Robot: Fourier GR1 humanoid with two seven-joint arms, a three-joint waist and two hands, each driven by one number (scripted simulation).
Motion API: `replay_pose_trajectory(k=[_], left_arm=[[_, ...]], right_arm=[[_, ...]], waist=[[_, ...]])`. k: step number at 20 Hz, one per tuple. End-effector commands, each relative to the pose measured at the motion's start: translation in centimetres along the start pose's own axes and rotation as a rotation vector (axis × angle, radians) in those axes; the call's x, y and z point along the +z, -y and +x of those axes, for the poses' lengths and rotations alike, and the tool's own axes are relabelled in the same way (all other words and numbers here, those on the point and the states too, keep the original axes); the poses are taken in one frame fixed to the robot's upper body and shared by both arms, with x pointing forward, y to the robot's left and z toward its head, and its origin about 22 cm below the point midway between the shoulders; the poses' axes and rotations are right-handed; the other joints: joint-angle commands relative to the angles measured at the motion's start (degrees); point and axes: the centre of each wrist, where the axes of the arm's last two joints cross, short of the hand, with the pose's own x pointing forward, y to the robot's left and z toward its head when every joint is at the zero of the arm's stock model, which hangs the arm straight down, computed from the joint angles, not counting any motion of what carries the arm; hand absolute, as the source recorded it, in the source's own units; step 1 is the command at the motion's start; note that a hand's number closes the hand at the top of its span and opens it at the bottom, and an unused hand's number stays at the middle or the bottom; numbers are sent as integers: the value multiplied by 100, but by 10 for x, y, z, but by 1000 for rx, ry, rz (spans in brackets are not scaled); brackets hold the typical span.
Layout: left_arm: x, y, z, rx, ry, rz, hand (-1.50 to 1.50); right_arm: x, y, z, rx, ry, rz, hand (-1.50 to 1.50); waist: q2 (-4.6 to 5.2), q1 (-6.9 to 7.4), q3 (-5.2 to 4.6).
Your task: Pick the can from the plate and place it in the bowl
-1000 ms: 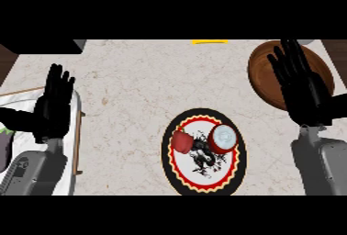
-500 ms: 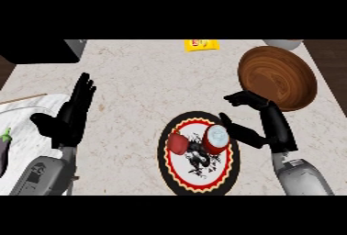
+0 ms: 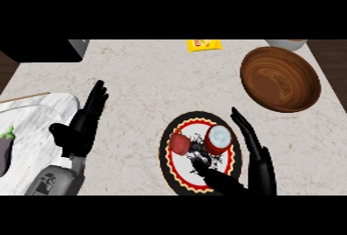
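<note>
The right hand (image 3: 254,170) hides the plate's (image 3: 177,172) lower right rim.

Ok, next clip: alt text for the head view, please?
The right hand is open beside a red can standing on a patterned plate, not gripping it. A wooden bowl sits up and to the right; the left hand rests open at the left.

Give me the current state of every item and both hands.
can: upright on the plate, not gripped.
plate: flat on the counter, holding the can.
bowl: upright, empty.
right hand: open, beside the can.
left hand: open, resting at the view's left.
eggplant: lying on the white board.
</note>
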Motion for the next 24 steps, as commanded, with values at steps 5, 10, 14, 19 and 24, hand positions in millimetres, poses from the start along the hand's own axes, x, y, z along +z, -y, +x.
replay_pose_trajectory(k=[5, 10, 14, 19, 24], left_arm=[[8, 12, -7, -21, -6, -23, 0], [10, 2, -1, -9, 0, -45, 0], [5, 9, 1, 6, -3, -15, 0], [10, 5, 2, 11, -3, -24, 0], [-5, 8, 11, -9, -5, -21, 0]], right_arm=[[-8, 22, 50, 246, -134, -61, -150], [-33, 18, 74, 255, -286, 60, -150], [-38, 28, 70, 337, -419, 169, -150], [-48, 17, 59, 361, -542, 257, -150], [-34, 12, 44, 370, -576, 295, -150]], waist=[[16, 24, -15], [33, 110, -9], [35, 95, -5], [37, 101, -1], [34, 71, 1]])
